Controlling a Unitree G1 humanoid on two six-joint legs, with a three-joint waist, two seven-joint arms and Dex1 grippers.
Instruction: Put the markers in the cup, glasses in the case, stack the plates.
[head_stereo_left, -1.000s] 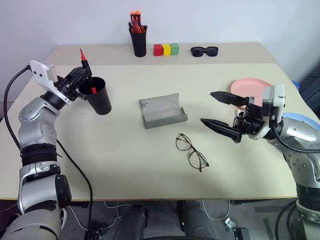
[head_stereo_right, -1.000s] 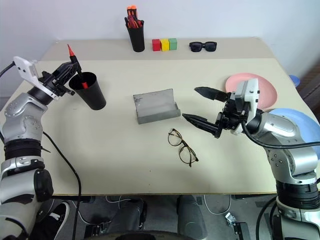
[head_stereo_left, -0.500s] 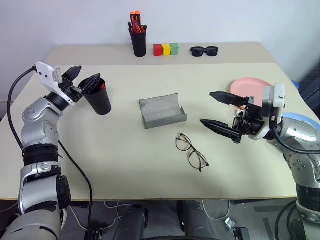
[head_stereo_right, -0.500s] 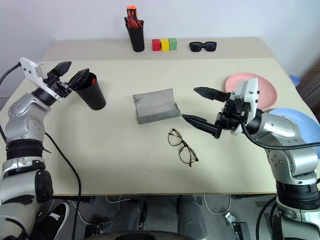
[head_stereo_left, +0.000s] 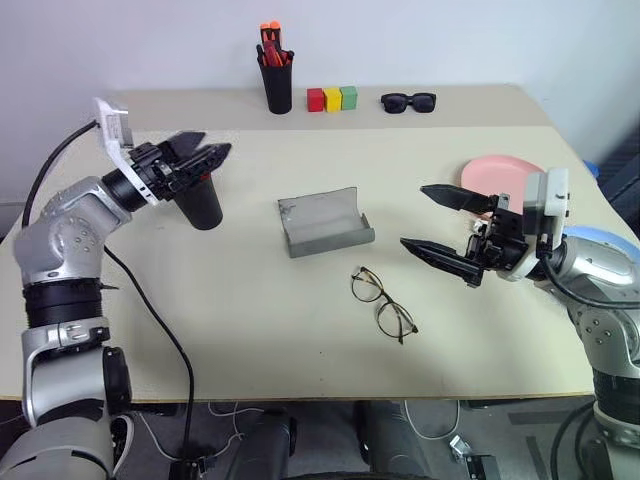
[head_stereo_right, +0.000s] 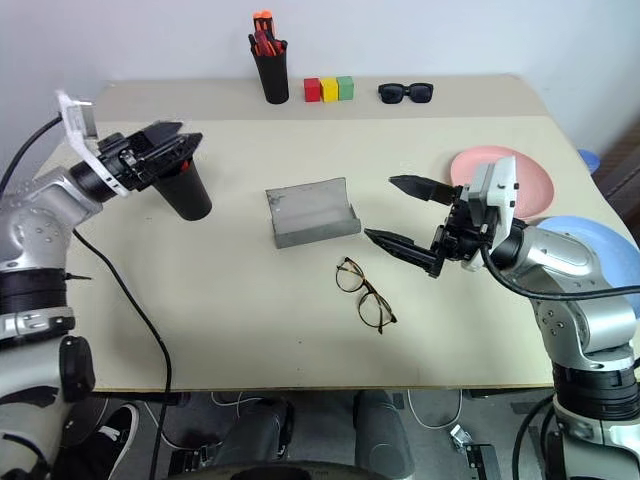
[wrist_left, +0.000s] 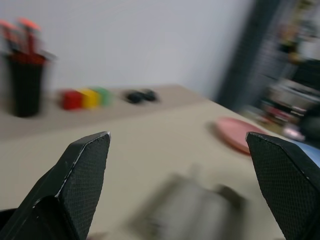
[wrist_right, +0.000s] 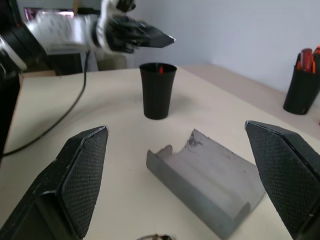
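Beside grey case (head_stereo_left: 325, 224), thin wire-framed glasses (head_stereo_left: 383, 304)

Evenly and brightly lit from overhead, soft and diffuse. Only faint, short shadows under the cup (head_stereo_left: 203, 205), the case (head_stereo_left: 324, 225) and the glasses (head_stereo_left: 383, 303) on the matte table (head_stereo_left: 250, 320); no glare there. Head views sharp from edge to edge, with no visible bending of the table edges. Left wrist view heavily smeared by motion: case at lower centre a grey streak, right side of the frame dissolved into dark vertical bands, fingers (wrist_left: 80, 185) at the bottom crisp. Right wrist view clear, background at upper left dim.
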